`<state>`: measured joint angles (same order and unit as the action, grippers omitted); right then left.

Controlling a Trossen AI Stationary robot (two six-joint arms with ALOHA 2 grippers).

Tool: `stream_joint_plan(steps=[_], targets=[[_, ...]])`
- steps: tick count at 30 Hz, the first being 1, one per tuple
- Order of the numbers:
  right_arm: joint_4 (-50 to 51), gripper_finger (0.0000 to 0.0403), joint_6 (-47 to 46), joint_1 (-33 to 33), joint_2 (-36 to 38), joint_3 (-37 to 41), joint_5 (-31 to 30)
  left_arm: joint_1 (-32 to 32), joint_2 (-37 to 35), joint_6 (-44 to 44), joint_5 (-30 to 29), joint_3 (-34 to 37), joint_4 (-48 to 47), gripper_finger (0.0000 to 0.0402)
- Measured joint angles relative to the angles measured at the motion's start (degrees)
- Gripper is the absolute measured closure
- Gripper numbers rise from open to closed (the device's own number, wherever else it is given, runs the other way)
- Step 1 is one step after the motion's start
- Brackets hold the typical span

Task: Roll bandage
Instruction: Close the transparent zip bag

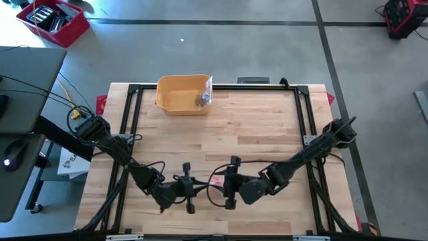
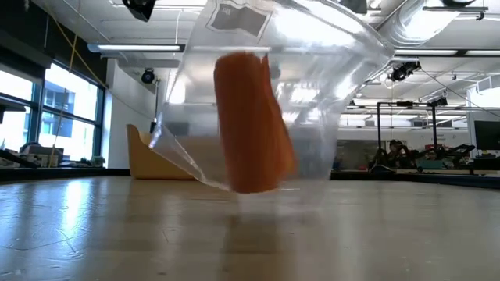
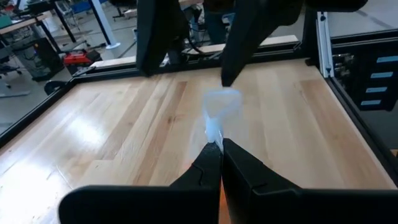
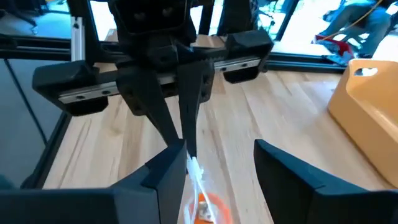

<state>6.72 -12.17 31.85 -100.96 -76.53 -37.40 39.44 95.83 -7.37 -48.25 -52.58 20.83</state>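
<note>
We see both arms low over the worktop (image 1: 267, 127): left end effector (image 3: 219, 144) pinches the bag (image 3: 221, 107); right end effector (image 4: 214, 163) partly open.

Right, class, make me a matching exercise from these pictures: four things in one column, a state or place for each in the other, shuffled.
Things:
1. left gripper
2. right gripper
3. yellow bin
4. orange roll

States or places:
A. inside a clear plastic bag
B. open
C. at the table's far edge
D. shut on the bag's edge

Pairs: 1-D, 2-B, 3-C, 4-A
</note>
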Motion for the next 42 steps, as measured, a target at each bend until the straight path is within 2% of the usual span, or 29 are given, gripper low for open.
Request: stream_joint_plan(steps=[3,10,13,17,25,42], targets=[[-0.3,0.0224,-0.5,-0.8,0.0,0.0,4.0,0.1,0.0,0.1,0.0,0.0,0.5,0.0401],[-0.6,0.0246,-0.9,-1.9,-1.2,0.0,7.7,0.3,0.0,0.7,0.1,0.0,2.6,0.0401],[-1.0,0.0270,-0.9,-1.9,-2.2,0.0,8.5,0.5,0.0,2.0,0.1,0.0,2.9,0.0401],[-1.2,0.0309,-0.8,-1.5,-2.3,0.0,6.2,0.5,0.0,1.7,0.0,0.0,3.1,0.0401],[2.0,0.0394,-0.8,-1.4,-2.3,-0.1,7.6,0.8,0.0,1.9,0.0,0.0,2.7,0.0401],[12.5,0.0398,-4.1,-0.6,-0.2,0.0,8.5,1.4,-0.2,2.7,0.2,0.0,3.2,0.0401]])
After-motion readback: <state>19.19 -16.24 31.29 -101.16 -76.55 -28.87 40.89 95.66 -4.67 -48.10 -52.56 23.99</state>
